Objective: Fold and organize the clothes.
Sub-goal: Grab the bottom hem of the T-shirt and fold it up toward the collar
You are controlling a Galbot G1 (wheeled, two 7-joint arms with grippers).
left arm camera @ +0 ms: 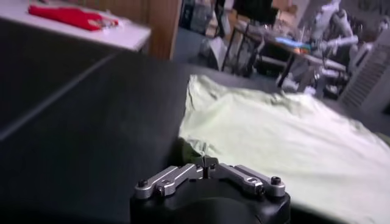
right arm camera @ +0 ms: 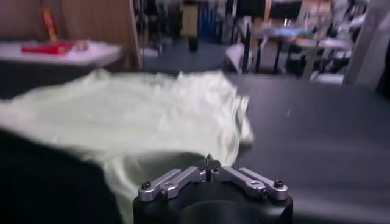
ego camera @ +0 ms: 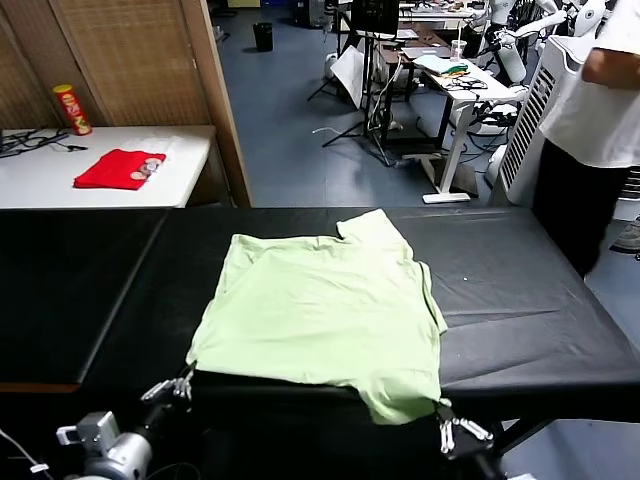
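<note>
both our grippers, left gripper [ego camera: 178, 385] and right gripper [ego camera: 447, 420], pinch the near hem corners of the light-green t-shirt [ego camera: 325, 305] spread on the black table [ego camera: 80, 280]; thin, limp fabric, we judge corners best.

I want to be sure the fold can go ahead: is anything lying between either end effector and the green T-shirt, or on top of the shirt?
Nothing visible. The left end effector and right end effector are shut at the near corners of the T-shirt, which lies bare on the black table.

red cloth [ego camera: 118, 168] on white table [ego camera: 60, 180] | chip can [ego camera: 72, 109] upright
</note>
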